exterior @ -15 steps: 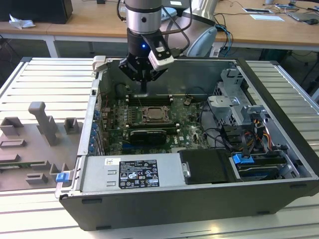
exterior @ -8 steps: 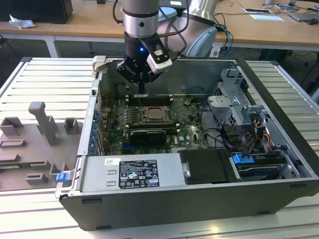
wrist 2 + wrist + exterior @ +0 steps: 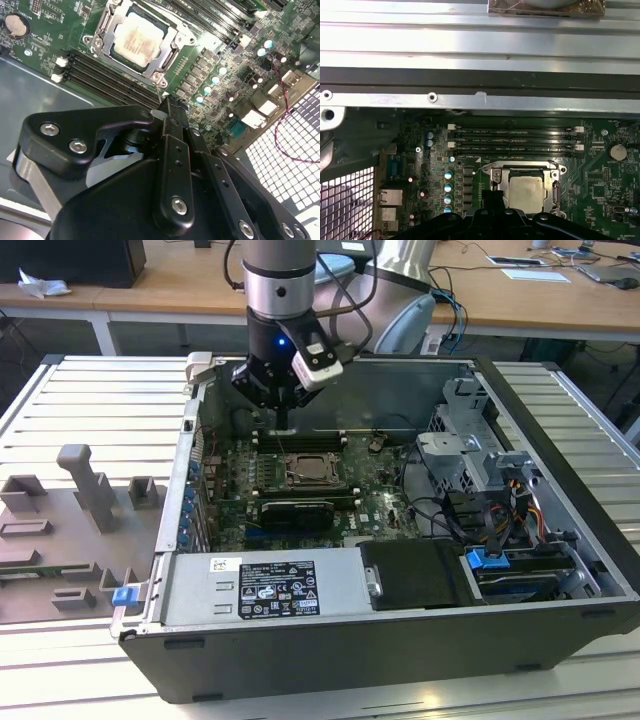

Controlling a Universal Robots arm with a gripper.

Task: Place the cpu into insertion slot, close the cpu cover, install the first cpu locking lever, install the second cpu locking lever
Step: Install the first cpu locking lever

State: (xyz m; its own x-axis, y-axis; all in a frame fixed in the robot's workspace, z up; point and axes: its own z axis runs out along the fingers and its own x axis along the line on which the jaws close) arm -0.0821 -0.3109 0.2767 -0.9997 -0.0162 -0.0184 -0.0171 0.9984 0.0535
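Note:
The cpu (image 3: 313, 471) lies flat in the insertion slot (image 3: 555, 175) on the green motherboard (image 3: 385, 502), its pale metal top showing in both wrist views (image 3: 137, 37) (image 3: 526, 192). The silvery cpu cover (image 3: 167, 47) (image 3: 496, 186) is down around it as a frame. A thin wire lever (image 3: 158, 92) runs out from the socket's corner toward my fingers. My gripper (image 3: 283, 422) (image 3: 170, 105) (image 3: 492, 197) hangs shut and empty over the long black memory slots (image 3: 300, 440), just behind the socket and apart from it.
The open computer case has a rear metal wall (image 3: 470, 80) close behind the gripper. A power supply (image 3: 260, 585) fills the front, and a drive cage (image 3: 470, 450) with cables stands at the exterior view's right. Grey fixtures (image 3: 85, 490) stand outside the case at the left.

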